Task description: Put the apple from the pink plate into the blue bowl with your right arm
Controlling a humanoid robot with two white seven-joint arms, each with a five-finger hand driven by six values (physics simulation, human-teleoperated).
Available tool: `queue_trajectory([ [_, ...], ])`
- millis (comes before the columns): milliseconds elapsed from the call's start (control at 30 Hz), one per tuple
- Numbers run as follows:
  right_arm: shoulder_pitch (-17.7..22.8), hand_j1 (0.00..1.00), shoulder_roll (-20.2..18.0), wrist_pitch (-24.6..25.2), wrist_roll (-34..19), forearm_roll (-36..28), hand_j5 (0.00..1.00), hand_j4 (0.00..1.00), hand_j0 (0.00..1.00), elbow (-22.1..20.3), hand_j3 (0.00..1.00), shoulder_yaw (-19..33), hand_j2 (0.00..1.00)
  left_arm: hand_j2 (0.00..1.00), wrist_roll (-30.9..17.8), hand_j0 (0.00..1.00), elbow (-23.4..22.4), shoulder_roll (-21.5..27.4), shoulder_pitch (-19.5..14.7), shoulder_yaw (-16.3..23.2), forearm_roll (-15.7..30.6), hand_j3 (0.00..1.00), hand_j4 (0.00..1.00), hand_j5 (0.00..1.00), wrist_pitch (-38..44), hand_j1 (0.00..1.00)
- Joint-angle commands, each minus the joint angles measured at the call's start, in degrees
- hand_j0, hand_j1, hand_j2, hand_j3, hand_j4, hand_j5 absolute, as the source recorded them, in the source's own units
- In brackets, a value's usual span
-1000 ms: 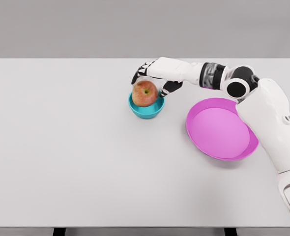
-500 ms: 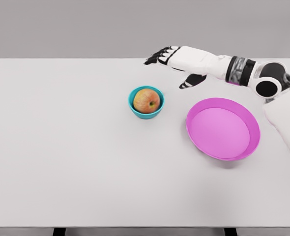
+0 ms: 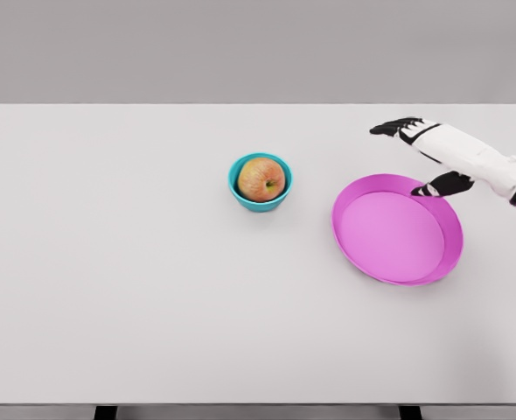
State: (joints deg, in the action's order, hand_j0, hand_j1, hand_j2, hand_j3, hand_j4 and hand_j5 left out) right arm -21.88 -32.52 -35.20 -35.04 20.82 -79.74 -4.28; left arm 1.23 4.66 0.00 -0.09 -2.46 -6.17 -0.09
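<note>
The apple (image 3: 261, 178) is sitting in the blue bowl (image 3: 260, 200); the right hand (image 3: 433, 154), fingers (image 3: 387, 129) spread and empty, should be clearing the pink plate (image 3: 398, 262) without contact.

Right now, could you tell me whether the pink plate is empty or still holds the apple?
Empty. The pink plate shows only bare pink surface; the apple sits inside the blue bowl.
</note>
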Motion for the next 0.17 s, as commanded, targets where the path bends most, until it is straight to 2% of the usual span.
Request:
queue_trajectory([
  [0, 0.0, 1.00, -0.4, 0.2, 0.0, -0.4, 1.00, 1.00, 1.00, -0.1, 1.00, 2.3, 1.00, 1.00, 0.0, 1.00, 0.0, 0.0, 0.0, 0.0, 0.0, 1.00, 1.00, 1.00, 0.0, 1.00],
  [133, 0.0, 1.00, -0.9, 0.2, 0.0, -0.4, 1.00, 1.00, 1.00, -0.3, 1.00, 2.4, 1.00, 1.00, 0.0, 1.00, 0.0, 0.0, 0.0, 0.0, -0.1, 1.00, 1.00, 1.00, 0.0, 1.00],
])
